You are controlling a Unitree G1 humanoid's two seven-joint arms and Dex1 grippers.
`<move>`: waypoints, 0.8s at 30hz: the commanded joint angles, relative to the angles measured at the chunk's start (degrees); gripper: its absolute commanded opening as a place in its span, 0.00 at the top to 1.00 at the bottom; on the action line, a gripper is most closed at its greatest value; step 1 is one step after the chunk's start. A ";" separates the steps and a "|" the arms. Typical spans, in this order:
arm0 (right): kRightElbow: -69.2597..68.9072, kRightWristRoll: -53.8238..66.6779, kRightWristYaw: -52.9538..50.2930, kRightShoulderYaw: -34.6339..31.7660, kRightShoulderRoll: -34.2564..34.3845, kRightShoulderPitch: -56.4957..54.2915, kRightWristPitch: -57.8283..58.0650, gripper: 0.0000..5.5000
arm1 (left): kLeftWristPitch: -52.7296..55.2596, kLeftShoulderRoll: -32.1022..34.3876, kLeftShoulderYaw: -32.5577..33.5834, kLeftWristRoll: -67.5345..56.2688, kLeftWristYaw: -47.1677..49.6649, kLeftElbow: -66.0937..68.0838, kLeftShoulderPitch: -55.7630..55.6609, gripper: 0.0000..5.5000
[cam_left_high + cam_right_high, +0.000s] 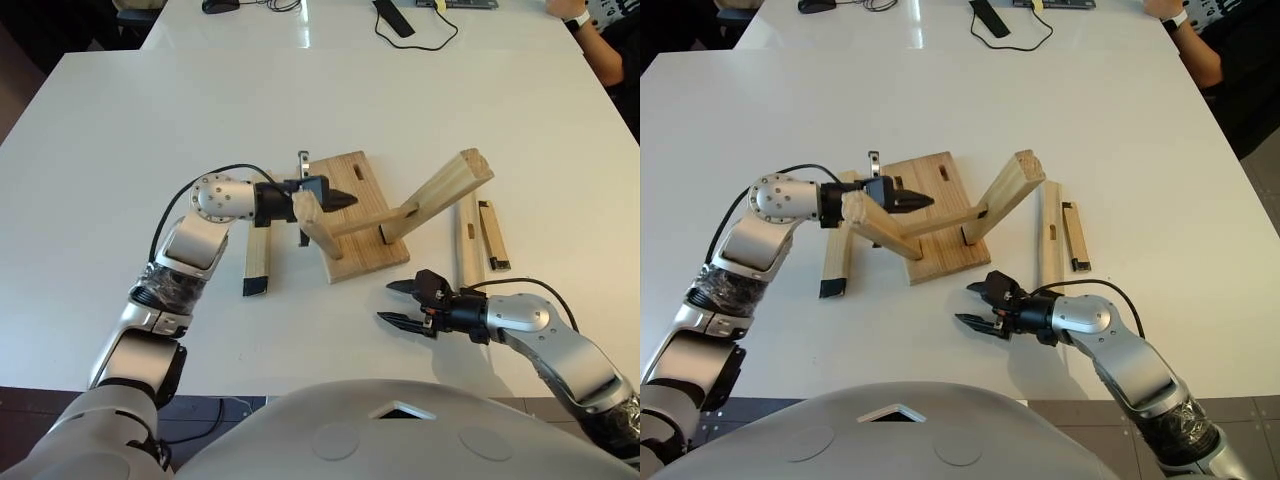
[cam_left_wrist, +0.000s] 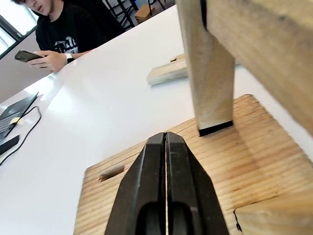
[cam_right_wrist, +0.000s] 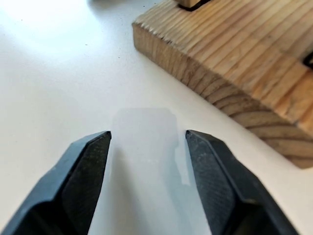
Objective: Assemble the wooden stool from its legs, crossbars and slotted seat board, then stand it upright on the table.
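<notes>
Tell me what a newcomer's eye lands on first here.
A half-built frame, two legs joined by a crossbar, leans tilted on the slotted seat board at the middle of the table. The left hand hovers shut above the board beside the nearer leg, while the right hand hangs open over bare table at the board's near edge.

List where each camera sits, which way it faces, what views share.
Left eye view: head, facing forward-down over the table; both arms show, left gripper above the seat board, right gripper nearer the robot.
Right eye view: the head's other eye, same scene and arms.
Left wrist view: left wrist, looking along its shut fingers across the seat board to the propped leg.
Right wrist view: right wrist, looking between its open fingers at table beside the seat board.
Shared: all four catch the seat board.
</notes>
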 commanded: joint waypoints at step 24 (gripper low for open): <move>2.90 -3.19 -13.69 -9.10 8.30 -5.75 4.68 0.49 | 4.01 -6.56 -5.84 4.57 7.75 -1.33 6.78 1.00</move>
